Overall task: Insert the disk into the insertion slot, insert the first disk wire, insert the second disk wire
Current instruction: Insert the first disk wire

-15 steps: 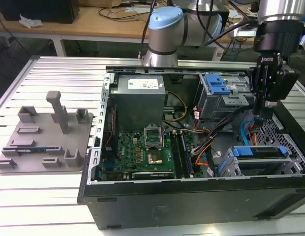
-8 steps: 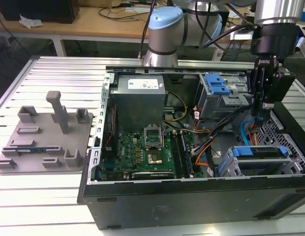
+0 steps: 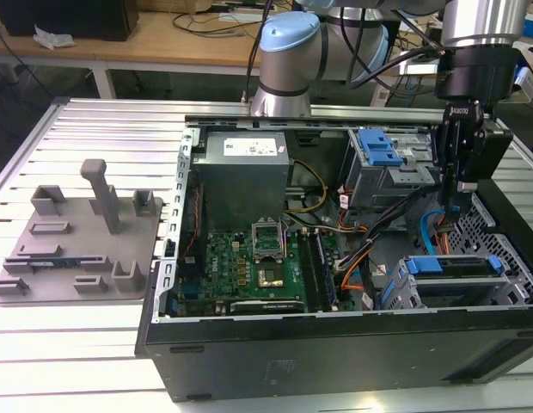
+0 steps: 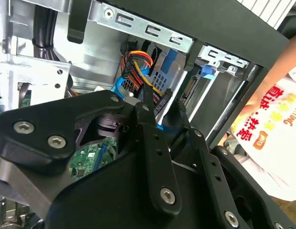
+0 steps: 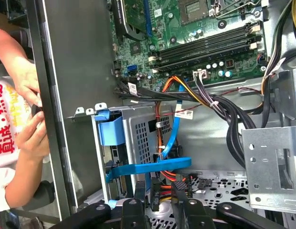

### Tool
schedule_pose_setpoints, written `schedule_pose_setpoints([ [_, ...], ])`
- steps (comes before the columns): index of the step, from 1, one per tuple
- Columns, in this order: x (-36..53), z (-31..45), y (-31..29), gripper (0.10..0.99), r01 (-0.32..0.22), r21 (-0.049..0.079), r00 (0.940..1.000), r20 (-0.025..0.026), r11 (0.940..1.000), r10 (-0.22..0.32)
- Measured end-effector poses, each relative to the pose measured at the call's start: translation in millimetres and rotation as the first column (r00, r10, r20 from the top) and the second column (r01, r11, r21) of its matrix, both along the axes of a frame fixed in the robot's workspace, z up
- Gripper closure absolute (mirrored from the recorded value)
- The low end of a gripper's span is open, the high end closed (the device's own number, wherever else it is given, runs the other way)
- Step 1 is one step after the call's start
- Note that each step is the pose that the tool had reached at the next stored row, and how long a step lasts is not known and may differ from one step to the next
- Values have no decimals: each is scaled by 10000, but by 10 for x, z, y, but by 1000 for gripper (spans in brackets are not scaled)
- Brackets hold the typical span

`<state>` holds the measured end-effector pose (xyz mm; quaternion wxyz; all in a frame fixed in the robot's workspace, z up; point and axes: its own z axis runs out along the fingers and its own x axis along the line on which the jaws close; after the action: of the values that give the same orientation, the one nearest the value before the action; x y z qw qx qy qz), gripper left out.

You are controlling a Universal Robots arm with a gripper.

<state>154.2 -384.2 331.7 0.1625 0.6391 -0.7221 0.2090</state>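
Your gripper point(image 5: 160, 186) is partly open and holds nothing; the blue wire point(image 5: 175, 125) looks soft and bendy, so pinch it by its hard plug.

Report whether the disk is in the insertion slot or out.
In: the disk sits within the insertion slot, its blue frame seated between the cage walls in the exterior view.

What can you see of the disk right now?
The disk stands on edge inside the grey perforated insertion slot at the case's end on the exterior view's right. Mostly its bright blue plastic frame shows, along the cage's top; the metal body and label are hidden. In the first wrist view a blue frame tab sits at the cage's mouth. Cable hookup: cannot tell.
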Motion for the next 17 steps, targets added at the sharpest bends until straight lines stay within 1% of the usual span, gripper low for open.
schedule_pose_setpoints([
  [2,3,-1,0,737,12,2,10000,0,10000,-12],
  [4,21,-1,1,737,140,-5,9999,0,9999,-140],
  [10,22,0,0,737,142,-15,9999,0,9999,-142],
  [11,22,0,0,749,143,-15,9999,0,9999,-143],
  [13,22,0,0,882,143,-17,9999,0,9999,-143],
  [14,22,0,-1,922,143,-18,9999,0,9999,-143],
  [17,22,-1,0,922,142,-17,9999,0,9999,-142],
])
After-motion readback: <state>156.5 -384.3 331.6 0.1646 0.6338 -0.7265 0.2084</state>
